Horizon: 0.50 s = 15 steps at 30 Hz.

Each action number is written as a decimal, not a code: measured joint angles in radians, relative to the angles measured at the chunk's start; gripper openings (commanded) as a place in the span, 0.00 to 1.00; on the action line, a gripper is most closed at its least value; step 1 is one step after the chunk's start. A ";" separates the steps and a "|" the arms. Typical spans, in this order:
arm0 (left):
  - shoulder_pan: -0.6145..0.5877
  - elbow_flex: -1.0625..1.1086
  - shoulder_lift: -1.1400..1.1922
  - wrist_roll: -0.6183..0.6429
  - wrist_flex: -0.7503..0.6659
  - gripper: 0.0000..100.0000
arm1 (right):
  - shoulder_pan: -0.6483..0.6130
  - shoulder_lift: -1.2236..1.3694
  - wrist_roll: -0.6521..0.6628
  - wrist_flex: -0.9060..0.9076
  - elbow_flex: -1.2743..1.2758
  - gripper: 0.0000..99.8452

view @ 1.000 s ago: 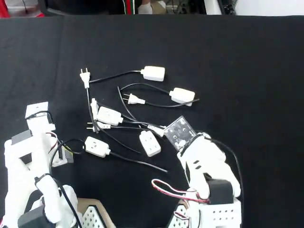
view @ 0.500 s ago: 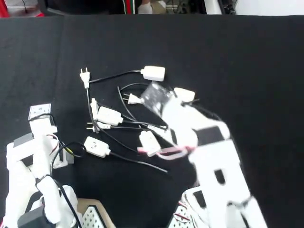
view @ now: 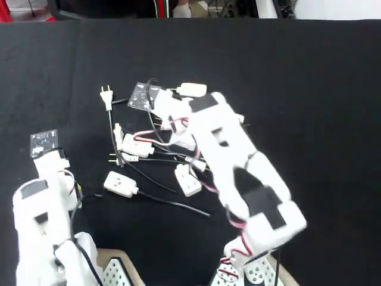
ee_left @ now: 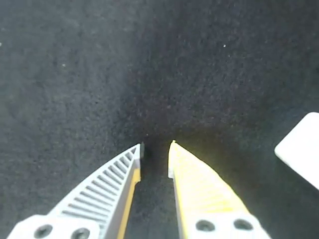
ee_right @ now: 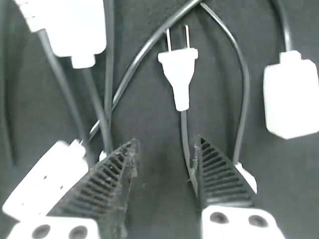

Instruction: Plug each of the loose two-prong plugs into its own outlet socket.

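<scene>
A white two-prong plug (ee_right: 178, 69) on a black cord (ee_right: 185, 134) lies flat on the black table cloth (ee_right: 149, 119). Its two metal prongs aim away from my right gripper (ee_right: 164, 147), whose fingers stand wide with the cord running between them, gripping nothing. A white rectangular outlet socket (ee_right: 291, 99) lies just beside it. From above, my right arm (view: 232, 155) stretches from six o'clock toward eleven over the tangle. Another white plug (view: 106, 95) sits at the tangle's ten o'clock edge. At the table's eight o'clock, my left gripper (ee_left: 156, 148) hovers over bare cloth, fingers narrowly apart, empty.
</scene>
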 measured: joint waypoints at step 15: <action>0.055 0.311 -0.885 0.000 0.245 0.24 | -0.026 0.393 -0.066 -0.071 -0.305 0.17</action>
